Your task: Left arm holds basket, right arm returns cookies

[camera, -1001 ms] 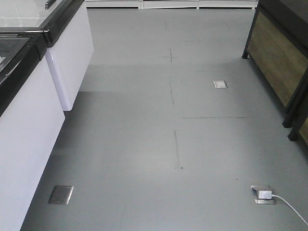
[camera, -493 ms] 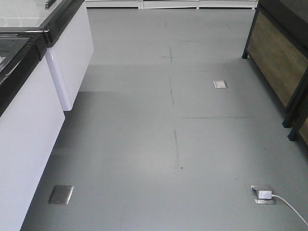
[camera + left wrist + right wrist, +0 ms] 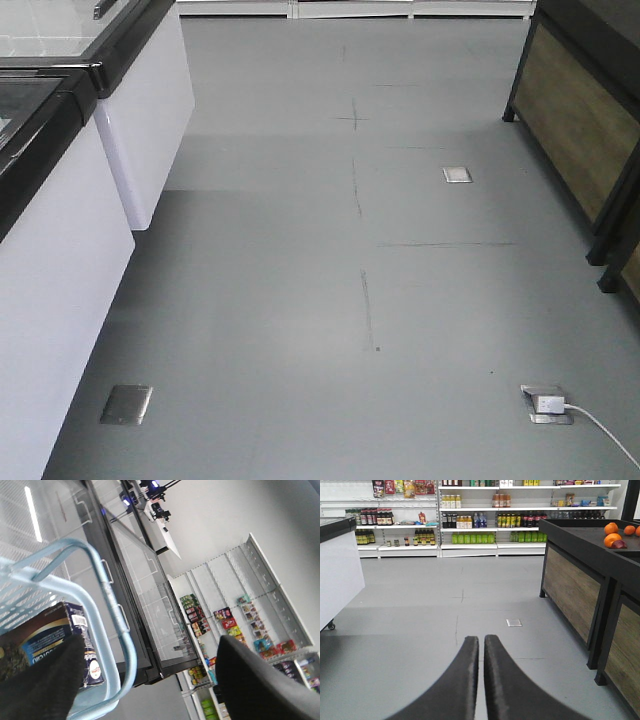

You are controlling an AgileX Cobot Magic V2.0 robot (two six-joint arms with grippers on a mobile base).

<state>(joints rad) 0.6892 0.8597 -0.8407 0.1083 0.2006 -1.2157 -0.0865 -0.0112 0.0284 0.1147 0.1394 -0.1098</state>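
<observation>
Basket (image 3: 107,605): light blue rim between left fingers, left of frame.
Cookies (image 3: 55,630): navy box inside it, lower left.
Left gripper (image 3: 150,645): fingers spread wide apart, view rolled sideways.
Right gripper (image 3: 481,639): closed, empty, level above floor (image 3: 420,610), bottom centre.

Grey floor (image 3: 300,300), faint seam lines. White chest freezers (image 3: 60,260), black rims, left side. Black display stand (image 3: 575,120), wood panels, right side. Metal floor plates (image 3: 126,404); white plug (image 3: 550,403) with cable. Back-wall shelves (image 3: 470,525), stocked with bottles.
</observation>
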